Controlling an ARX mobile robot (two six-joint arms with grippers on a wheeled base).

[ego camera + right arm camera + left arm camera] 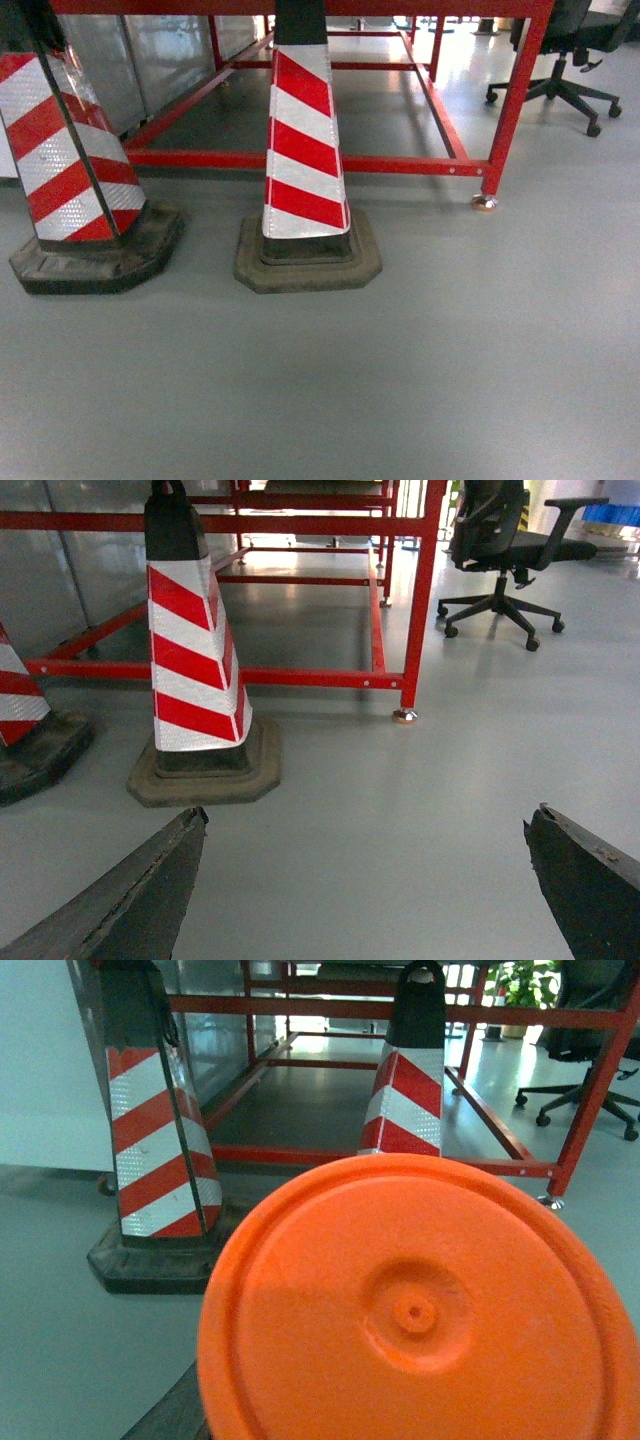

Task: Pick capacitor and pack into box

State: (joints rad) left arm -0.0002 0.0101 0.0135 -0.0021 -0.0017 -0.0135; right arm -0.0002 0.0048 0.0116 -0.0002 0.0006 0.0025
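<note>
A round orange-red piece with a dimpled centre, the capacitor (415,1310), fills the lower part of the left wrist view, very close to the camera and off the floor. My left gripper (400,1415) is almost wholly hidden behind it. Only a dark finger (180,1410) shows at its lower left edge, so the gripper appears shut on it. In the right wrist view my right gripper (368,825) stands open above bare grey floor, its two dark fingertips wide apart with nothing between them. The box is out of view. Neither gripper shows in the head view.
Two red-and-white striped cones on black bases stand on the floor ahead, one in the middle (305,160) and one at the left (70,150). Behind them is a red metal frame (400,164) with a footed leg (485,200). A black office chair (570,70) is at the far right.
</note>
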